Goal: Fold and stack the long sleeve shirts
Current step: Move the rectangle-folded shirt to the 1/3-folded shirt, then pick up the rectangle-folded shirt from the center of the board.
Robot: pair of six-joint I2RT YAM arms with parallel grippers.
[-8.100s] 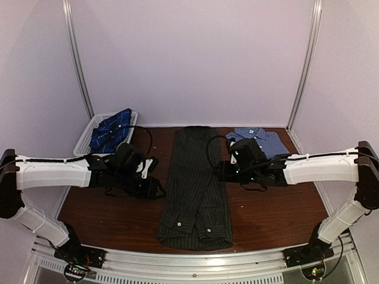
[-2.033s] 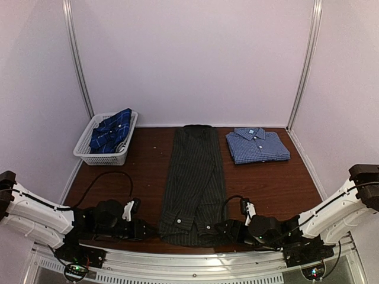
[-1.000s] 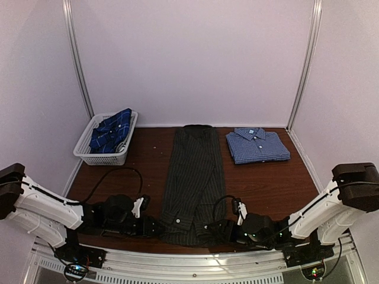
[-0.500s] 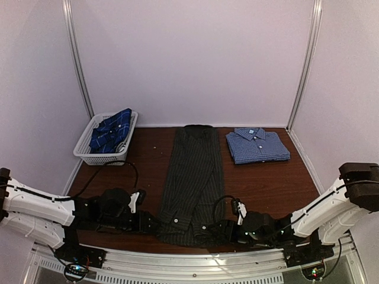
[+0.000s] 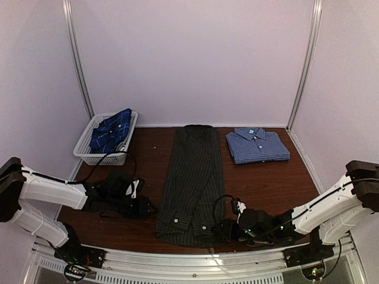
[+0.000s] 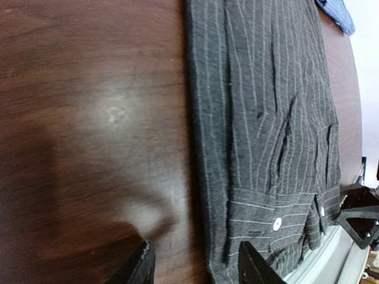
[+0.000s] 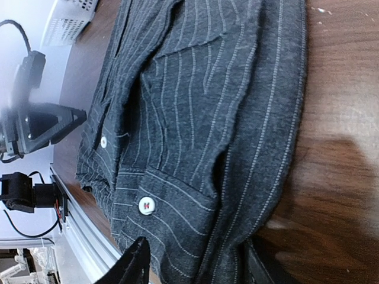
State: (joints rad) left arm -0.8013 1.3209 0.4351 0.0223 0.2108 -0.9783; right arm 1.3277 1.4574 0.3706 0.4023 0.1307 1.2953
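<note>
The charcoal pinstriped shirt (image 5: 192, 183) lies lengthwise down the table's middle, sleeves folded in, with its buttoned cuffs (image 7: 146, 205) at the near end. My left gripper (image 5: 147, 207) hovers low just left of that end. It is open, and the shirt's left edge (image 6: 204, 236) runs between its fingertips (image 6: 196, 266). My right gripper (image 5: 218, 229) sits at the near right corner, open, with the cuff and hem cloth lying flat between its fingertips (image 7: 195, 263). The blue-and-white check shirt (image 5: 257, 145) rests folded at the back right. A navy plaid shirt (image 5: 111, 131) is heaped in the basket.
The white mesh basket (image 5: 102, 157) stands at the back left against the wall. A metal rail (image 5: 189, 257) runs along the table's near edge, close under both grippers. Bare brown tabletop (image 5: 272, 183) lies to the right of the pinstriped shirt.
My left gripper has drawn back from the near edge to sit farther up beside the shirt's left edge. My right gripper has stayed at the near right corner, its fingers a little closer together.
</note>
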